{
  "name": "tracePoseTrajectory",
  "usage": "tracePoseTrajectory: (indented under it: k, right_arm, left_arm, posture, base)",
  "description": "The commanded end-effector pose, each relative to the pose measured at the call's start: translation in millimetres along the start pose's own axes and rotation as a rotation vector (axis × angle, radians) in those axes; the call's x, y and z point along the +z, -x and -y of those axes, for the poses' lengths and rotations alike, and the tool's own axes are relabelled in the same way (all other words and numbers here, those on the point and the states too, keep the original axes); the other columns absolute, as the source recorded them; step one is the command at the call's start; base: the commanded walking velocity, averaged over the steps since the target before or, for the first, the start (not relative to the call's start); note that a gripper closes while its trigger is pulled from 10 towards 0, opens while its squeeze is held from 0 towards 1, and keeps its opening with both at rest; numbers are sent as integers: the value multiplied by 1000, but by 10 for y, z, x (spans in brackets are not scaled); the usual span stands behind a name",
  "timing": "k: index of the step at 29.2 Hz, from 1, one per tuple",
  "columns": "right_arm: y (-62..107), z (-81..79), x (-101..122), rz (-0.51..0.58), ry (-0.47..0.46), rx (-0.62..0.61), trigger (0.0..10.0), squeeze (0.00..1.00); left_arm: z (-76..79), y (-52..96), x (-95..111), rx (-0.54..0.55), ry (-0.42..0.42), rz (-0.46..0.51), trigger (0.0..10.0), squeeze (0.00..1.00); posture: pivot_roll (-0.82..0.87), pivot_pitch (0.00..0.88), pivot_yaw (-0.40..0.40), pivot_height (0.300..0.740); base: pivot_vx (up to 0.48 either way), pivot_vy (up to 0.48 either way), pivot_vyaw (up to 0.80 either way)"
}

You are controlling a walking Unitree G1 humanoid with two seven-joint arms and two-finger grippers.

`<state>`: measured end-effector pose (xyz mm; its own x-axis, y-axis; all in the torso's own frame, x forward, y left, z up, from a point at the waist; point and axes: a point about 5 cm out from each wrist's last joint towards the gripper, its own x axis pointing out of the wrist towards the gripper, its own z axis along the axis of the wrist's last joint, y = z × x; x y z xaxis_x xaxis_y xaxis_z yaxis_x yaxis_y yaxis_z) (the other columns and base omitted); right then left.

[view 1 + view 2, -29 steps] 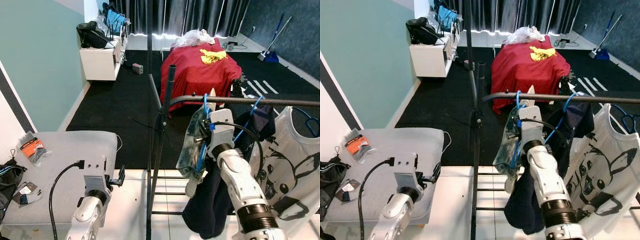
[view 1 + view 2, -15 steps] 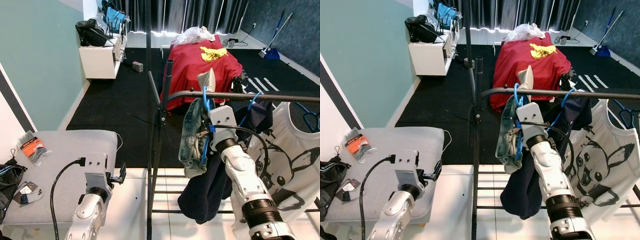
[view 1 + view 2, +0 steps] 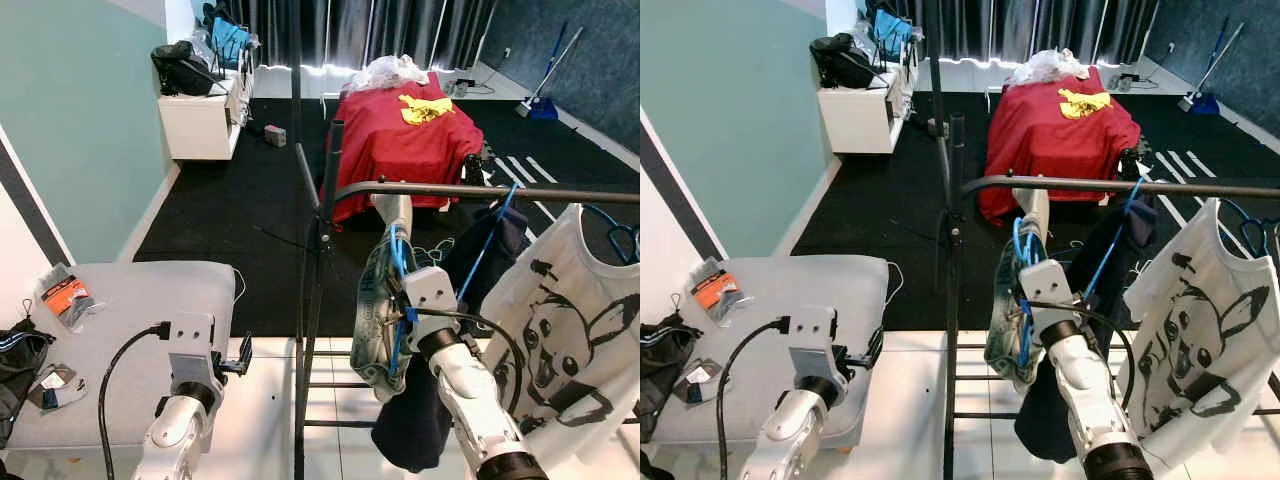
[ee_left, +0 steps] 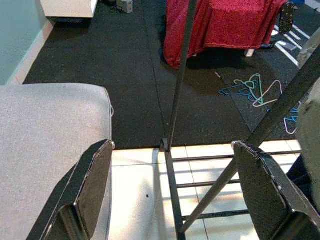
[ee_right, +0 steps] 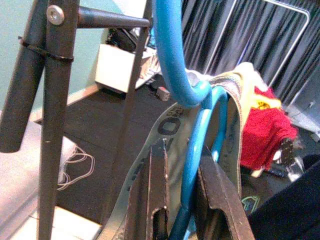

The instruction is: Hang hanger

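Gripping blue hanger neck, right gripper fingers clamped, garment attached, hook below rail, unhooked; risk: hook misses rail, or garment snags dark clothing; left gripper fingers spread wide, idle.

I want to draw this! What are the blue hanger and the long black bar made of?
The blue hanger looks like smooth, glossy plastic: it is one bright colour throughout, rounded, with a soft shine. The right gripper is shut on it. The rack bar looks like metal tube painted matte black, since a silver bolt joins the dark tubes; I can't be sure about the paint.
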<state>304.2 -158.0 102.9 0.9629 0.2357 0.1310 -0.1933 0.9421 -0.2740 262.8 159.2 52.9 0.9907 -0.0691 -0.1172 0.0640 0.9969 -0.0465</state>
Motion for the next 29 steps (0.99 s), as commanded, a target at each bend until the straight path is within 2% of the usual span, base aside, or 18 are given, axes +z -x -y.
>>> tracePoseTrajectory:
  k: [1,2,3,5,6,7,8,10,12,13,14,15,16,23,25,29]
  right_arm:
    - [63,20,-180,-102,-69,-29,0,0]
    - [63,20,-180,-102,-69,-29,0,0]
    - [90,-2,-303,-187,-138,-33,0,0]
    - [90,-2,-303,-187,-138,-33,0,0]
    - [138,-27,-459,-291,-259,-64,0,0]
    - [138,-27,-459,-291,-259,-64,0,0]
    - [167,-99,-573,-386,-388,-65,0,0]
    - [168,-216,-624,-446,-484,-21,0,0]
    - [168,-216,-624,-446,-484,-21,0,0]
    - [133,-261,-597,-445,-482,23,0,0]
    - [98,-285,-559,-426,-457,64,1255,0]
    - [98,-285,-559,-426,-457,64,1255,0]
    - [75,-293,-534,-409,-428,89,10000,0]
    - [46,-286,-483,-372,-405,103,10000,0]
    - [11,-272,-409,-311,-361,112,10000,0]
    - [-57,-271,-331,-278,-329,128,10000,0]
  left_arm:
    - [8,17,-23,2,-4,-19,10000,0]
    - [8,17,-23,2,-4,-19,10000,0]
    - [11,18,-35,5,3,-28,10000,0]
    - [11,18,-35,5,3,-28,10000,0]
    - [31,-2,-61,2,-6,-52,10000,0]
    - [31,-2,-61,2,-6,-52,10000,0]
    - [23,-27,-81,10,1,-74,10000,0]
    - [3,-52,-90,15,7,-92,10000,0]
    - [3,-52,-90,15,7,-92,10000,0]
    - [-3,-55,-81,21,11,-86,10000,0]
    - [-7,-48,-71,33,15,-79,10000,0]
    - [-7,-48,-71,33,15,-79,10000,0]
    - [-10,-37,-63,47,26,-74,10000,0]
    - [-6,-13,-55,62,54,-70,10000,0]
    - [-4,-23,-44,71,72,-70,10000,0]
    - [-2,-68,13,72,85,-62,10000,0]
  posture:
    - [-34,0,-27,740]
    - [-34,0,-27,740]
    - [-34,0,-27,740]
    - [-34,0,-27,740]
    - [-19,0,-37,740]
    - [-19,0,-37,740]
    - [-25,0,-35,740]
    - [-31,0,-37,740]
    - [-31,0,-37,740]
    - [-22,6,-49,740]
    - [-18,3,-50,740]
    - [-18,3,-50,740]
    - [-18,2,-51,740]
    - [-21,6,-62,740]
    - [-20,17,-65,740]
    - [-15,35,-61,740]
  base:
    - [0,0,0]
    - [0,0,0]
    - [0,0,0]
    - [0,0,0]
    - [0,0,0]
    - [0,0,0]
    - [0,0,0]
    - [0,0,0]
    - [0,0,0]
    - [0,0,0]
    - [0,0,0]
    - [0,0,0]
    - [0,0,0]
    - [0,0,0]
    - [0,0,0]
    - [0,0,0]
